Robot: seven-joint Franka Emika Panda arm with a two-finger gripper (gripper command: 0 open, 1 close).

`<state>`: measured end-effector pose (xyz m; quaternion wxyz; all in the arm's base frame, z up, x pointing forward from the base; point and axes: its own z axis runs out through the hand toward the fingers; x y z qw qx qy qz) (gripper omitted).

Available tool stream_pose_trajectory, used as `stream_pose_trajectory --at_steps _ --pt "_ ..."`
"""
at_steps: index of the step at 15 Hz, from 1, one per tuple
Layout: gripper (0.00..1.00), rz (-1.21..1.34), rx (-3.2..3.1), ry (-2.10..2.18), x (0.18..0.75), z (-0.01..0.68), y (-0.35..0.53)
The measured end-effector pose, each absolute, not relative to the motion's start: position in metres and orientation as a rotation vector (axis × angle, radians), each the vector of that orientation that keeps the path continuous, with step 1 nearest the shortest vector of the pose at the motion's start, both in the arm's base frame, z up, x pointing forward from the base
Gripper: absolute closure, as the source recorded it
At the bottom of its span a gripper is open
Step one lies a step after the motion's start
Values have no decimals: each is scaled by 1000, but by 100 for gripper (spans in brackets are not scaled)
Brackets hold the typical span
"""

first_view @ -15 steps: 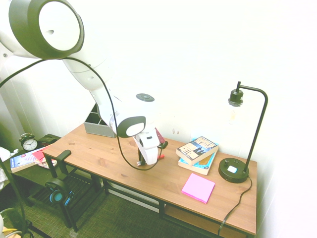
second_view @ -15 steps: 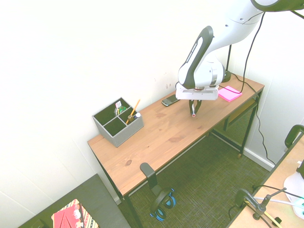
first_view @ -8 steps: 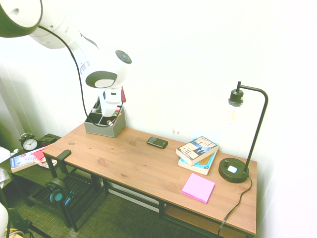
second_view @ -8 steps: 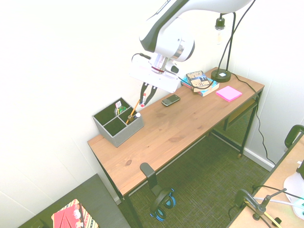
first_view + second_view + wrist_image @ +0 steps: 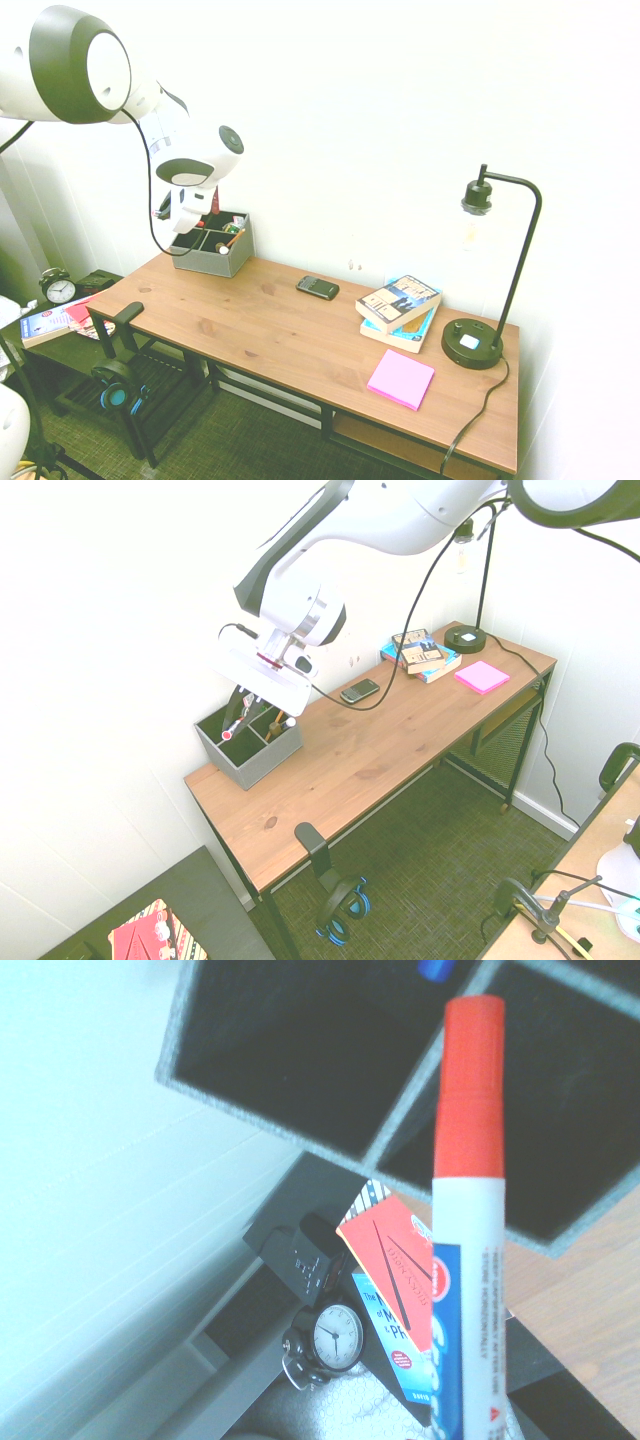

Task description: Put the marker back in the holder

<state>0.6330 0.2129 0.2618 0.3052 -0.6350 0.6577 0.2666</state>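
A pale panelled wall runs behind a long wooden counter with a brown grained top [image 5: 350, 770], and the grey rectangular organizer box with dark inner compartments [image 5: 271, 764] stands towards its far end, left of centre in the second exterior view. The slim white-barrelled marker with a red cap [image 5: 469, 1210] is above that box, and the jaws [image 5: 236, 728] are closed firmly on it, with no gap beyond the marker's own thickness. In the wrist view the red cap overlaps a divider, so I cannot tell which compartment it would drop into. The pick-up and the carry look done; what is left, I judge, is to line up with one opening, lower the marker and let go. Compared with half a second ago, the marker has moved leftwards in the second exterior view, from beside the orange pencil [image 5: 277, 720] on the box's right side to over its left part. A second ago it was near the middle of the counter, by the black phone [image 5: 360, 691], which has not moved.
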Motion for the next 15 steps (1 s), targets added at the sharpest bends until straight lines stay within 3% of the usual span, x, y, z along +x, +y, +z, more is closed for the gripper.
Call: stream_pose_trajectory --at_steps 2,3,15 --pt "100 734 -1672 1725 631 243 216" --pt "0 743 -1682 1713 629 233 217" --pt "0 744 -1714 1696 629 214 216"
